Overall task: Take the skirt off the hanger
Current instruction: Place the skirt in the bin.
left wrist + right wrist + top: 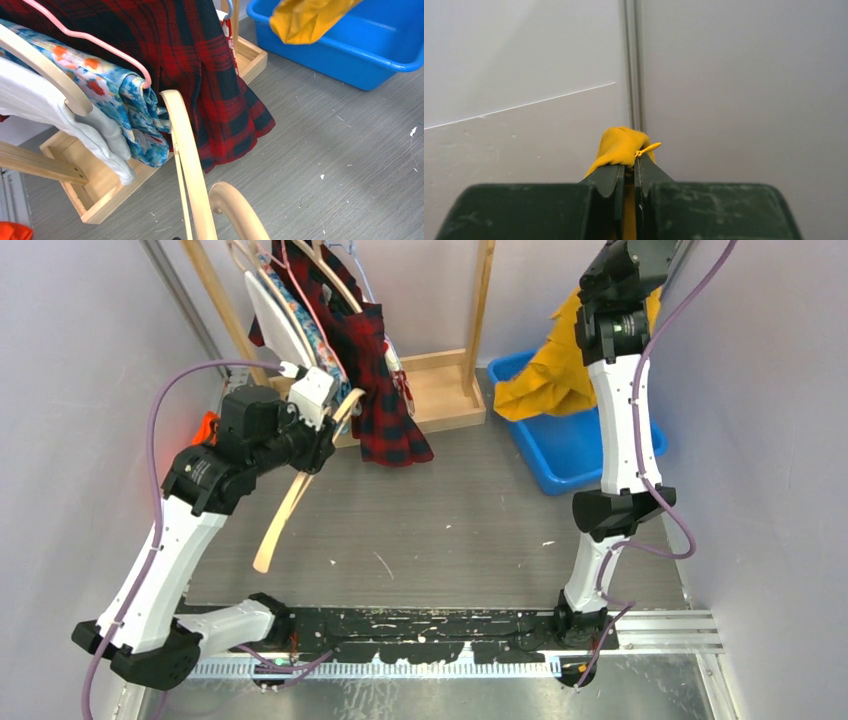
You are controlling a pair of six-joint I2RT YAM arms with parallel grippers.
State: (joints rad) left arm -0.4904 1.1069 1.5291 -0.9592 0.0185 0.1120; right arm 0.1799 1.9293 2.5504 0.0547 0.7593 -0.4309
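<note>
skirt (619,145) | clamped in right end effector (629,172) | hanger (283,512) in left end effector (320,438)

No lettering, label, brand, number or sign can be read in any view, not on the yellow skirt (550,375), the wooden hanger (280,515), the plaid garment (380,390), the blue bin (560,460) or the wooden rack (445,400).
</note>
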